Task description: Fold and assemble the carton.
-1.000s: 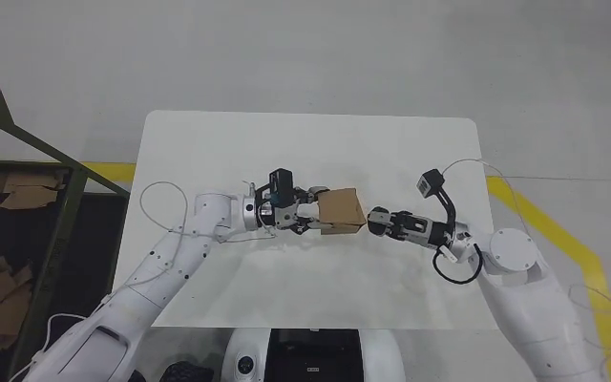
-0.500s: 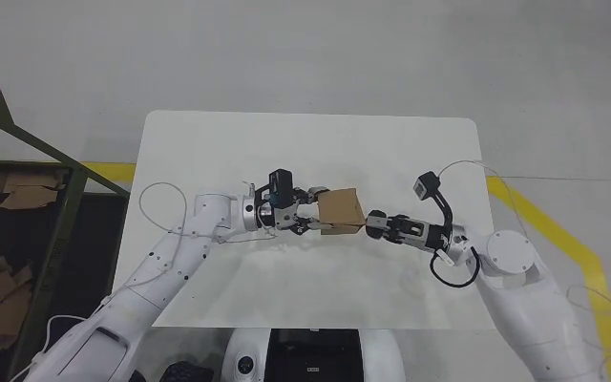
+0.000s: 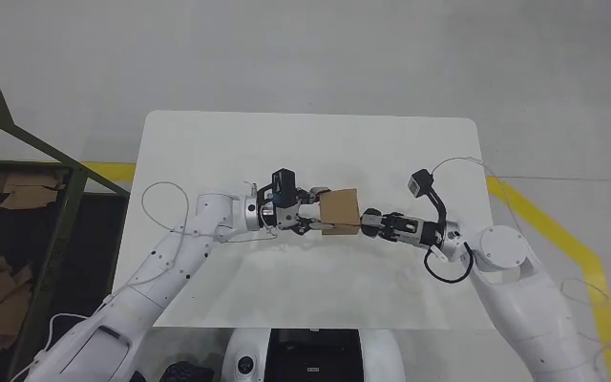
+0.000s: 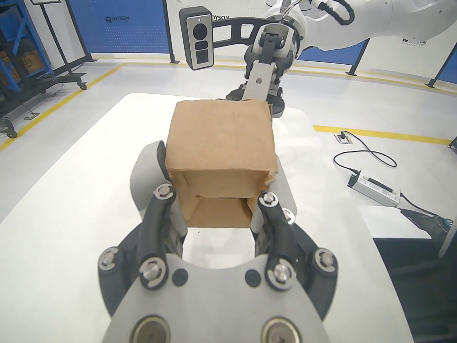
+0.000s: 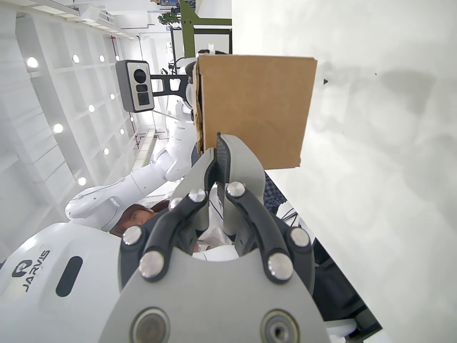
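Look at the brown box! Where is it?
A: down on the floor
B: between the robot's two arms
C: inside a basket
B: the carton sits between the fingers of the left end effector, and the right end effector is at its far end.
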### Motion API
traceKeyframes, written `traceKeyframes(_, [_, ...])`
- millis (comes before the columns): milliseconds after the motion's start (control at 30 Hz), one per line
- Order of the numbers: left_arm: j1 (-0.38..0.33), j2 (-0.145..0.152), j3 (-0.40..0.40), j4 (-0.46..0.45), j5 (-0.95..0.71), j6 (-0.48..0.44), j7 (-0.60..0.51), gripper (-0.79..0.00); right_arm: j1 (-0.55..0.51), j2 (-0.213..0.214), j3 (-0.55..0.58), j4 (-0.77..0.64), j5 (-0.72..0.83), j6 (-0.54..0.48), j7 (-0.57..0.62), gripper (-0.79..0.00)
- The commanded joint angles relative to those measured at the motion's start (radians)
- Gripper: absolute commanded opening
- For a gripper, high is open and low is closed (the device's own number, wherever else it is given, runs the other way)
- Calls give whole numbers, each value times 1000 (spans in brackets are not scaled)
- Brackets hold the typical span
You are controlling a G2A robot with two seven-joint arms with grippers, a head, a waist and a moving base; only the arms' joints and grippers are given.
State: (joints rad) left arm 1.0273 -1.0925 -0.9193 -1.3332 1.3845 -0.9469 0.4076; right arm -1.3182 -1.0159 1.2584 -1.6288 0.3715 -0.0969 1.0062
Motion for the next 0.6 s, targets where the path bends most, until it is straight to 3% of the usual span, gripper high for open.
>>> traceKeyframes(0, [0,-1,0,7,0,0,3,-363,-5,2,13,5,6,-3,-5,-785])
traceKeyframes(367, [-9,-12,30,144,23,13,22,-366,-38,7,55,9,35,-23,-24,-785])
traceKeyframes(500, [-24,-18,51,191,65,24,42,-339,-36,6,46,19,31,-35,-31,-785])
traceKeyframes(567, [-28,-19,59,202,100,39,60,-283,-31,4,36,27,30,-45,-33,-785])
